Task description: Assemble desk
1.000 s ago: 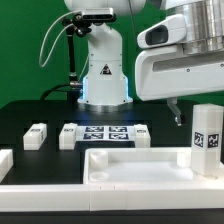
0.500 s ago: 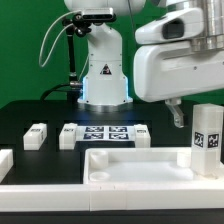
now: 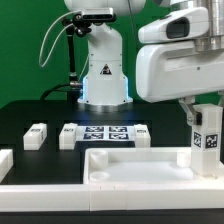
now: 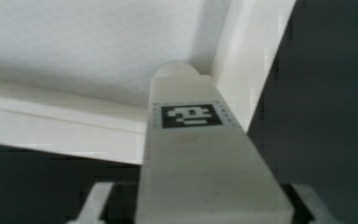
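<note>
The desk slab (image 3: 135,166) lies flat at the front, white with a recessed middle and a raised rim. A white leg post (image 3: 207,140) with black-and-white tags stands upright at its right end. My gripper (image 3: 202,120) is over the post's top. One finger (image 3: 188,113) shows beside it; the other is hidden. In the wrist view the post (image 4: 194,150) rises between my gripper's (image 4: 206,206) two fingers (image 4: 105,202), with dark finger pads close on both sides, so the jaws are closing on it. The slab (image 4: 69,55) lies behind it.
The marker board (image 3: 104,133) lies mid-table before the robot base (image 3: 105,75). A small white leg post (image 3: 36,135) lies to its left in the exterior view. Low white border rails (image 3: 8,160) run along the front and left.
My gripper has turned nearly in place over the upright leg post's top. The post has turned a little; the slab has not moved.
</note>
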